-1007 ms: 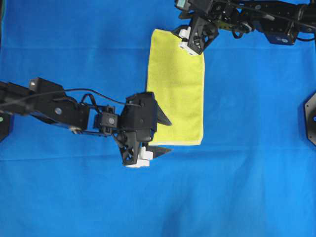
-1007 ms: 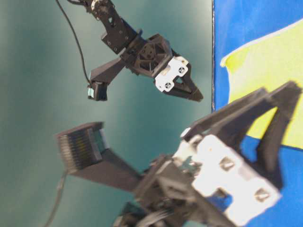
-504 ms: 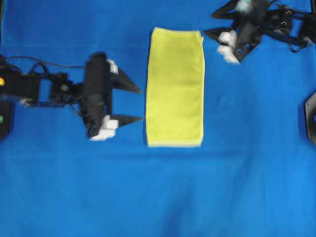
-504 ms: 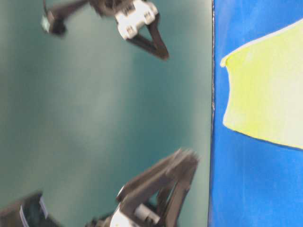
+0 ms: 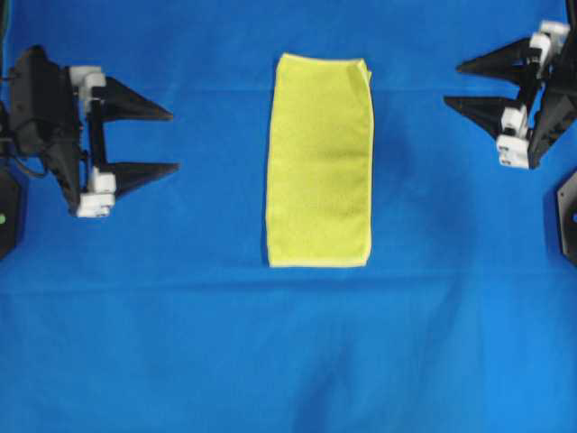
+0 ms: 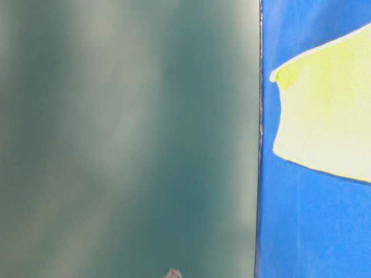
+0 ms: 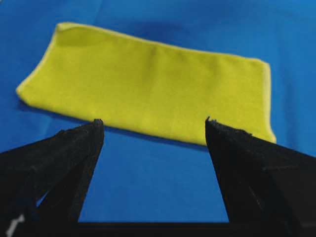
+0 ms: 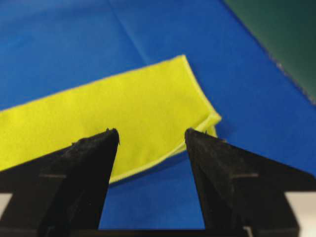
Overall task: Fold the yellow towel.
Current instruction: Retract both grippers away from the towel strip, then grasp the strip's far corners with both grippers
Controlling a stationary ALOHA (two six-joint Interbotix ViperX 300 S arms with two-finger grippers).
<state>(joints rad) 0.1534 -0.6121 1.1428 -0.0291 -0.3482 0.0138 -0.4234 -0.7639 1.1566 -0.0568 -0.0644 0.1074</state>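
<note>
Overhead view: the yellow towel [image 5: 320, 161] lies as a narrow folded rectangle at the centre of the blue cloth [image 5: 288, 361], long axis running 12 to 6 o'clock. The left gripper [image 5: 160, 140], which a second ago stood over the towel's lower left corner, now sits far out at 9 o'clock; the right gripper [image 5: 460, 83] has likewise withdrawn from the top edge to 2 o'clock. Both stand wide open and empty (the lengthwise fold appears complete).

Table-level view: both arms have left the frame; only the towel's corner [image 6: 324, 116] remains at 3 o'clock.

Left wrist view: spread fingers [image 7: 84, 143] frame the towel [image 7: 148, 89], well apart from it.

Right wrist view: the doubled layers show at the towel's corner [image 8: 123, 113].
</note>
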